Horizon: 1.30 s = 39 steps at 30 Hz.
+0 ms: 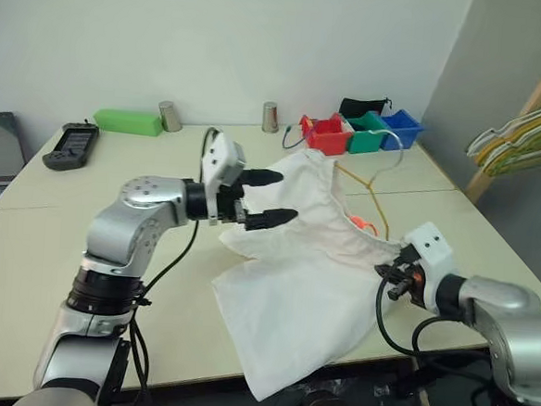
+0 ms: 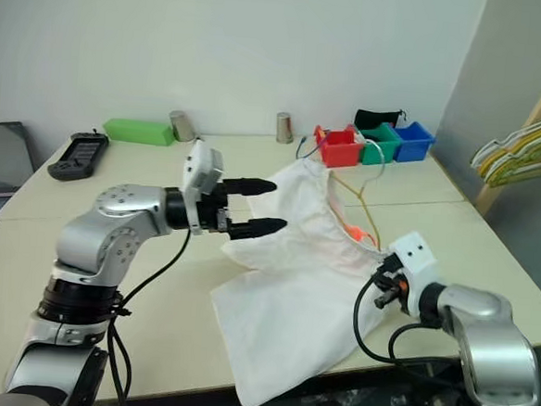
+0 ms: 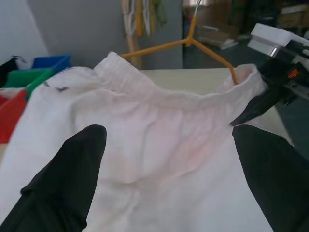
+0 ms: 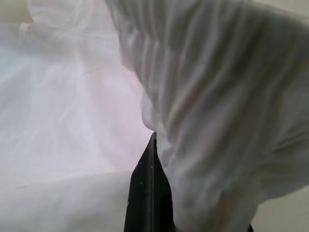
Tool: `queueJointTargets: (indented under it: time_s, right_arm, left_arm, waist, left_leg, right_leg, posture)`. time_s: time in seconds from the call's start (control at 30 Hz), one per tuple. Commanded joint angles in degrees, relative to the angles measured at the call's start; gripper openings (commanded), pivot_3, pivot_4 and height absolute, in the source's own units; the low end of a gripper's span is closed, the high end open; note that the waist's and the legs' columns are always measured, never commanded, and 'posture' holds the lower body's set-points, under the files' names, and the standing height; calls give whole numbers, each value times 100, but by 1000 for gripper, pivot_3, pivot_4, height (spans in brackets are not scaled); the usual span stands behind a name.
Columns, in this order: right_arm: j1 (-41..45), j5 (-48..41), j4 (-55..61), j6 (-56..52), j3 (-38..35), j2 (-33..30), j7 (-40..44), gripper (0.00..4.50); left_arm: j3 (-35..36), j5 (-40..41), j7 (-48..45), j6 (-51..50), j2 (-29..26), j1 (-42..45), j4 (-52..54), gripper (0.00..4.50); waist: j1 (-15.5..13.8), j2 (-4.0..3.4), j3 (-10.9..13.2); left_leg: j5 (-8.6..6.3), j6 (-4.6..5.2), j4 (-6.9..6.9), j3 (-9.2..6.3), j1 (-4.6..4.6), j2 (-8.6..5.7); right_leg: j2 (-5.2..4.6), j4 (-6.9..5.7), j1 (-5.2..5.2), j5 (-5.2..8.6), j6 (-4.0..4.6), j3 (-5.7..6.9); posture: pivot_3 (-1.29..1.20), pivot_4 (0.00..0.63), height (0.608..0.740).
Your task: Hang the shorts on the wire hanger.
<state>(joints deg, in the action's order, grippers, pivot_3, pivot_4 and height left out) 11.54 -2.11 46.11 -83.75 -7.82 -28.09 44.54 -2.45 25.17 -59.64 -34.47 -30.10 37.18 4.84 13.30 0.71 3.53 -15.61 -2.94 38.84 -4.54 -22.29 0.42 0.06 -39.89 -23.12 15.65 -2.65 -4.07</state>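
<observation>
1. You see the shorts [image 1: 298, 279] at frame centre, running diagonally from upper right to lower left.
2. The wire hanger [image 1: 373, 196] hook points toward the frame's top.
3. Your left gripper [image 1: 273, 197] gapes wide; your right gripper [image 1: 391, 278] pinches the shorts.

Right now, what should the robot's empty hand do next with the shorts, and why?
Probably keep the open left hand off the shorts' waistband just ahead. The right hand is already shut on the other end of the waistband, and the wire hanger already sits in both ends, so no second grip is needed to spread the fabric.
</observation>
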Motion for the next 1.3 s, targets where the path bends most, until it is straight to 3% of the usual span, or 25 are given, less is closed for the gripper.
queueJointTargets:
  time_s: [0.03, 0.23, 0.43, 0.57, 0.73, 0.9, 1.07, 1.3]
  right_arm:
    - [-99, -84, 768, -711, -635, 63, -361, 0]
    - [-1165, -305, 1389, -875, -1523, 1, -625, 0]
    - [-1655, -738, 1389, -875, -2115, -68, -1059, 0]
    - [-1868, -834, 1389, -875, -2569, -123, -1519, 0]
    - [-1707, -318, 1371, -875, -3411, 13, -2110, 0]
    - [-1453, -263, 1150, -875, -3775, -2, -2296, 0]
    - [-982, -211, 701, -875, -3859, -530, -2475, 0]
    - [-105, -227, -438, -875, -3901, -1136, -2739, 0]
  left_arm:
    - [-133, 52, -59, 170, 165, 300, -126, 4468]
    - [-679, 1, -464, 625, 958, 837, -817, 4468]
    - [-911, -58, -621, 992, 1544, 1129, -1272, 4468]
    - [-1041, -186, -622, 1324, 1919, 1267, -1593, 4468]
    - [-1218, -541, -318, 2002, 2706, 1613, -2294, 4468]
    - [-1225, -640, -298, 2258, 3093, 1724, -2482, 4468]
    - [-1054, -672, 191, 2591, 3614, 1940, -2781, 4468]
    - [-773, -860, 1193, 3227, 4108, 2290, -3364, 4468]
  waist:
    - [167, -10, -7]
    - [643, -32, -19]
    - [1391, -65, -40]
    - [1671, -60, -38]
    - [1790, -55, -35]
    - [2097, -34, -31]
    - [2364, -31, -32]
    - [2679, -16, -24]
  left_leg:
    - [0, 0, -1, 3, 1, 0]
    - [-17, 28, -12, -3, -6, -20]
    - [-57, 97, -13, 13, -4, -30]
    - [-97, 167, -17, 0, 48, -29]
    - [-101, 171, -99, -17, 141, -26]
    - [-102, 172, -117, -19, 150, -13]
    - [-102, 172, -131, -9, 158, 1]
    - [-108, 179, -138, 28, 188, -71]
  right_leg:
    - [-2, 1, 0, 0, 0, -2]
    - [1, 8, 1, 40, -21, 6]
    - [-9, 16, 7, 50, -14, -7]
    - [-13, 26, 86, 98, -10, -2]
    - [-12, 76, 175, 142, -15, 19]
    - [-6, 90, 186, 154, -15, 30]
    - [7, 92, 187, 160, -5, 26]
    - [-63, 100, 213, 181, -42, 5]
  posture:
    - [-454, 11, 740]
    - [-569, 27, 740]
    - [-635, 32, 740]
    - [-667, 32, 740]
    - [-684, 30, 740]
    - [-690, 30, 740]
    - [-691, 24, 740]
    - [-685, 17, 740]
